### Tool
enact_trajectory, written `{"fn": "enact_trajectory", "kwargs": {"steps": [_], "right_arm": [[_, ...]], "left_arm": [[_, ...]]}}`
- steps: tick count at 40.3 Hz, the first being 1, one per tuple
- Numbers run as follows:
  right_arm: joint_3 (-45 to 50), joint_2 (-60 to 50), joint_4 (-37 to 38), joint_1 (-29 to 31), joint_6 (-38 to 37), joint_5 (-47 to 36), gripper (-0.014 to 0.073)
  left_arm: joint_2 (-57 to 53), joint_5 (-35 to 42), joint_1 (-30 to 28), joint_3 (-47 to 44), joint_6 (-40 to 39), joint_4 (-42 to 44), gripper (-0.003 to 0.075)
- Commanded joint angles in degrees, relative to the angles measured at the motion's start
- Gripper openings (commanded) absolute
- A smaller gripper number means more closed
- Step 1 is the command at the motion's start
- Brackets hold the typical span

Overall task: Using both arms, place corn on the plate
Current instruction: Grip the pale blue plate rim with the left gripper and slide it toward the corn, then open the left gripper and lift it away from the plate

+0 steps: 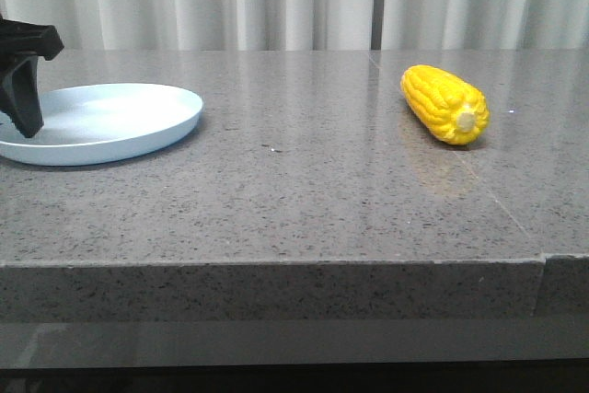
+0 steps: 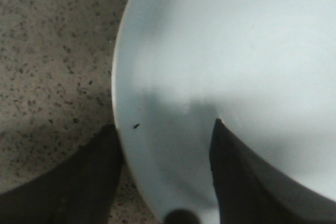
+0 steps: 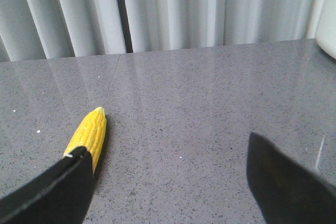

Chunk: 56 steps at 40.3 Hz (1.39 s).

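Corn (image 1: 444, 103) lies mid-right on tabletop (image 1: 304, 190), well apart from plate (image 1: 138, 131) at left. Left pincer (image 2: 165, 153) spread astride plate rim; right pincer (image 3: 168, 182) wide open, holding still. Next: close left pincer on plate rim.

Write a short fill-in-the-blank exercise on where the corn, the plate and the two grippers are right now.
1. In the front view, the corn lies on the table to the ____ of the plate.
2. The left gripper has one finger on each side of the plate's ____.
3. The colour of the corn is ____.
4. The right gripper is open and holds ____.

Missing words: right; rim; yellow; nothing
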<state>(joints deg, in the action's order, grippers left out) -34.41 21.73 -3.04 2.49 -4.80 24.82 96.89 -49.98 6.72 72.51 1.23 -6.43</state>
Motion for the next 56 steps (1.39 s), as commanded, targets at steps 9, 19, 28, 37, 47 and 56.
{"fn": "enact_trajectory", "kwargs": {"steps": [9,19,28,37,47,56], "right_arm": [[-1.9,0.81,0.02,0.33,0.55,-4.41,0.0621],[-1.9,0.81,0.02,0.33,0.55,-4.41,0.0621],[-1.9,0.81,0.02,0.33,0.55,-4.41,0.0621],[-1.9,0.81,0.02,0.33,0.55,-4.41,0.0621],[-1.9,0.81,0.02,0.33,0.55,-4.41,0.0621],[-1.9,0.81,0.02,0.33,0.55,-4.41,0.0621]], "left_arm": [[-1.88,1.93,0.42,1.81,-0.43,-0.9,-0.002],[-2.77,0.81,0.55,4.95,-0.43,-3.21,-0.002],[-2.91,-0.85,4.14,12.75,-0.43,-7.24,-0.002],[-0.86,1.06,7.38,14.46,-0.43,-15.15,-0.002],[3.64,0.94,7.98,14.46,-0.43,-16.34,-0.002],[5.6,0.31,7.98,14.46,-0.43,-16.34,0.0057]]}}
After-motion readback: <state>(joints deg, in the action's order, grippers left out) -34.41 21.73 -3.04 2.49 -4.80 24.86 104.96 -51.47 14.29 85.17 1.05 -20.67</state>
